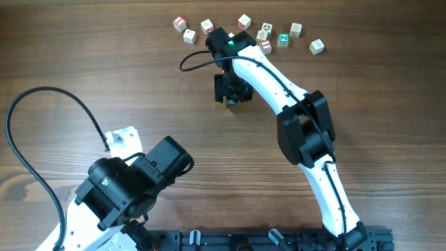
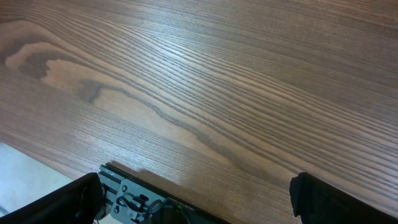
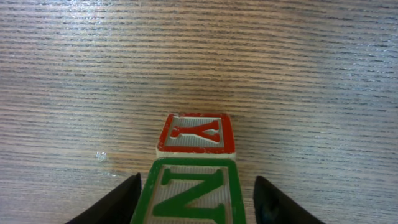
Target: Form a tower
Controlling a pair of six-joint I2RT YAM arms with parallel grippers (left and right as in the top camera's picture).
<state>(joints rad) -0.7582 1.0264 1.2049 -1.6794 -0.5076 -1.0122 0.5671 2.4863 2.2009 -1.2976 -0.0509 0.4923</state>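
Several loose cubes (image 1: 244, 21) lie beyond the right tool (image 1: 228, 97).

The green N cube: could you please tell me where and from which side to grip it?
Take the green N cube by its two flat side faces, left and right of the letter, from above. Both look free, while the red Y cube crowds its far face. The right gripper straddles those sides, jaws open.

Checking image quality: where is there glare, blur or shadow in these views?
Right wrist: glare whitens the wooden table at top; red-printed wooden Y cube sharp, green-printed N cube cropped. Left wrist: dark fingers blurred. Overhead: even light, soft shadows.
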